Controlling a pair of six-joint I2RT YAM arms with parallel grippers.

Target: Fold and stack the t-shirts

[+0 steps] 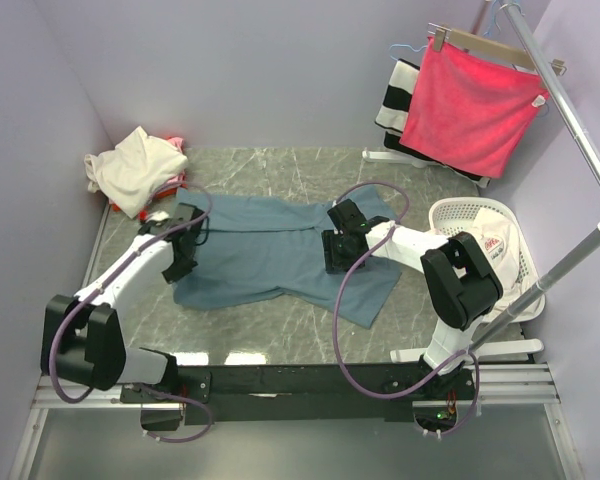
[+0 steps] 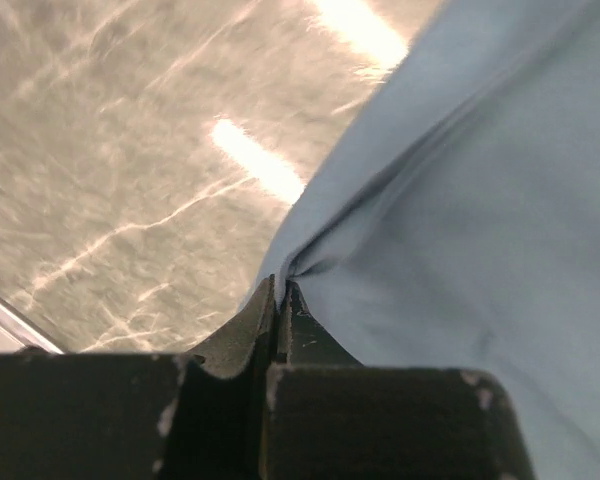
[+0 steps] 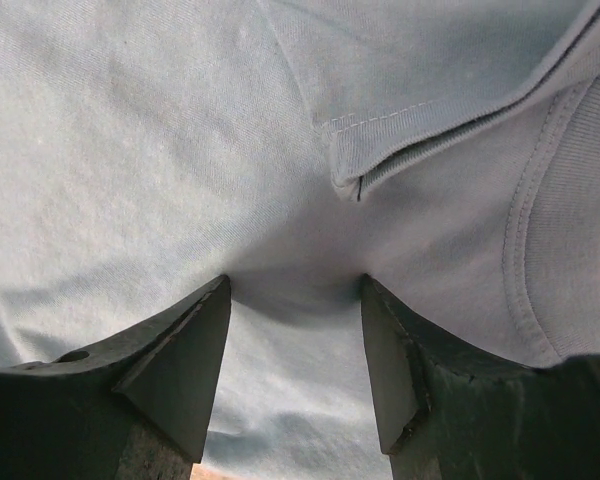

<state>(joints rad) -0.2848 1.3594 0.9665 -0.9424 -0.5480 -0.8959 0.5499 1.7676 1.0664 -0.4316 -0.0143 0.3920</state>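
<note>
The blue-grey t-shirt [image 1: 270,255] lies spread across the middle of the marble desk [image 1: 280,170], mostly flat, with one part folded over itself near the collar. The left fingers [image 2: 245,335] are pressed together on its left edge, pinching a small gather of cloth that puckers into creases right at the tips. The right fingers [image 3: 180,350] stand spread, tips pushed down into the fabric just beside the ribbed collar [image 3: 550,250] and a turned-over hem [image 3: 420,135]; they grip nothing, and the cloth dimples between them.

The shirt looks thin, light and limp. It will likely sag and slide rather than hold any shape, and a one-point pinch will probably drag the whole panel into a rope. Better holds are the doubled, stitched parts: hems, shoulder seams or collar rib, taken at two well-separated points so the fold line stays straight.

A cream t-shirt [image 1: 135,170] sits crumpled in the far left corner over a pink one [image 1: 173,143], and a white printed t-shirt [image 1: 490,240] rests in the laundry basket [image 1: 450,212] on the right.
</note>
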